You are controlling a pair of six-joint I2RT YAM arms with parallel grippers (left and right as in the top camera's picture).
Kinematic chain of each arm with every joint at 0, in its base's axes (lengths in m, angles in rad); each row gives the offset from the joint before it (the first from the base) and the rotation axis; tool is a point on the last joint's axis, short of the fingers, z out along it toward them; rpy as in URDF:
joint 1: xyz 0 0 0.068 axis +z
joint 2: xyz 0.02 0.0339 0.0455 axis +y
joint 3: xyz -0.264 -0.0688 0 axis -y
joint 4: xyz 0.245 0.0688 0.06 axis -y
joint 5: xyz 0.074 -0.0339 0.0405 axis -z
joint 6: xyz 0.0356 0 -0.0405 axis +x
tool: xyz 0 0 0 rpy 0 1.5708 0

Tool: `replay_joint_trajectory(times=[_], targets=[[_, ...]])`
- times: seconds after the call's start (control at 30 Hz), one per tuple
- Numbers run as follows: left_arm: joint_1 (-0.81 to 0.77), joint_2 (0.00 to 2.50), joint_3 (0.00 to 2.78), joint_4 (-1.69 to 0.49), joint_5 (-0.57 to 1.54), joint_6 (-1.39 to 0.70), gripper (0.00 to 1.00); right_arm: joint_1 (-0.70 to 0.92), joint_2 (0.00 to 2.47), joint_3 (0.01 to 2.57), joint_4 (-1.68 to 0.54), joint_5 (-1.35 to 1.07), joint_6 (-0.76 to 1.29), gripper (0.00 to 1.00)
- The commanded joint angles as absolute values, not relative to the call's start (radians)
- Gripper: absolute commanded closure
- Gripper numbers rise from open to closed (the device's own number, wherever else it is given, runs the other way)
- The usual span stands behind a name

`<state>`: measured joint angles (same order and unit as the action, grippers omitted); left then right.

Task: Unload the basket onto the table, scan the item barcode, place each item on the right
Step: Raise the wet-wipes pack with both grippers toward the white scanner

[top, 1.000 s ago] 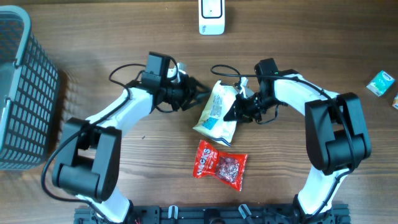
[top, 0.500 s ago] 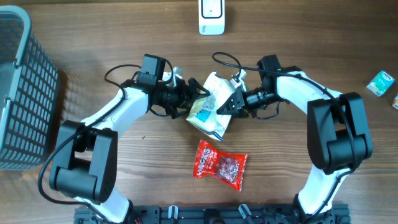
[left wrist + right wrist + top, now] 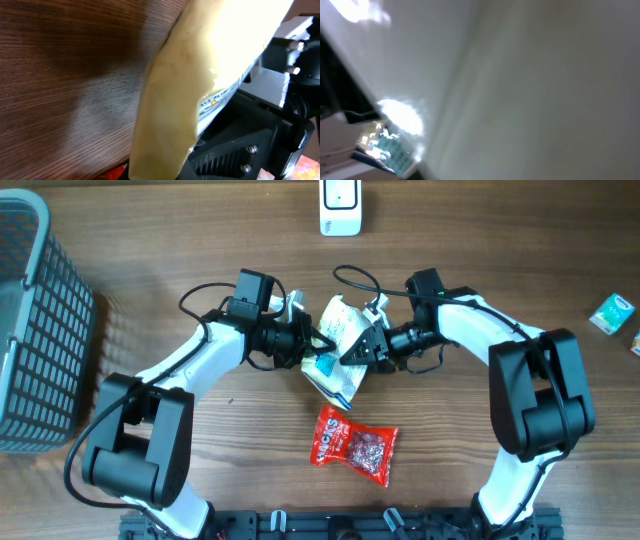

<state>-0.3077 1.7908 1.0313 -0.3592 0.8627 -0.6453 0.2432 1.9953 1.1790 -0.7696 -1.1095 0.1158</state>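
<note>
Nearest me the red pack (image 3: 352, 445) lies flat on the table (image 3: 200, 240), untouched and clear of my work; I judge it waits its turn. Just beyond it, mid-table, the bag (image 3: 335, 340) hangs between my two claws, and this is the thing to be scanned. My left claw (image 3: 312, 346) comes in from the left and is pinched tight on the bag's left edge. Its camera shows the pale, crumpled skin right up against the lens, with wood and a soft shadow below, so I take the bag to be raised off the table and tilted rather than lying flat. My right claw (image 3: 352, 350) meets the bag from the right, tips at its right edge. Whether that claw grips or merely touches I cannot tell: its camera is filled by white film with glare and a patch of blue print low on the left, and none of its fingers show. Claws on opposite edges make sense to me, since a limp bag folds over its own print and a pull from both sides would flatten a face for reading. I cannot find the barcode in any view, so I cannot say which face carries it. At the far edge, almost straight beyond the bag and well apart from it, stands the scanner (image 3: 340, 205); the bag is not yet presented to it. The basket (image 3: 44, 225) sits far left, likely for finished items, and a small box (image 3: 610, 311) lies at the right, out of the way.
</note>
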Motion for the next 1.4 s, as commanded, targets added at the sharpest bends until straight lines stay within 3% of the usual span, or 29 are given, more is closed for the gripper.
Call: replay_joint_trajectory(times=[0.0, 0.17, 0.2, 0.23, 0.5, 0.63, 0.87, 0.97, 1.27, 1.37], targets=[[-0.303, 1.773, 1.034, -0.348, 0.894, -0.649, 0.96, 0.254, 2.000, 1.201, -0.799, -0.954, 0.140, 0.45], [-0.241, 1.773, 1.034, -0.278, 1.032, -0.690, 0.96, 0.248, 1.964, 1.251, -0.892, -0.814, 0.130, 0.24], [-0.202, 1.773, 1.034, -0.253, 1.084, -0.721, 0.96, 0.240, 1.950, 1.267, -0.908, -0.809, 0.130, 0.07], [-0.187, 1.773, 1.034, -0.247, 1.097, -0.728, 0.96, 0.236, 1.944, 1.272, -0.913, -0.810, 0.130, 0.01], [-0.028, 1.773, 1.034, -0.194, 1.148, -0.929, 0.96, 0.228, 1.937, 1.271, -0.837, -1.020, 0.147, 0.00], [0.034, 1.773, 1.034, -0.107, 1.250, -1.088, 0.96, 0.236, 1.940, 1.240, -0.570, -1.076, 0.395, 0.00], [0.080, 1.773, 1.034, -0.030, 1.245, -1.205, 0.96, 0.247, 1.940, 1.148, 0.145, -1.213, 0.987, 0.00], [0.081, 1.773, 1.034, 0.051, 1.245, -1.293, 0.96, 0.281, 1.940, 1.147, 0.335, -1.202, 1.158, 0.00], [0.081, 1.773, 1.034, 0.211, 1.222, -1.430, 0.96, 0.447, 1.940, 1.146, 0.455, -0.971, 1.388, 0.01], [0.081, 1.773, 1.034, 0.211, 1.222, -1.430, 0.96, 0.448, 1.940, 1.146, 0.492, -0.941, 1.449, 0.05]])
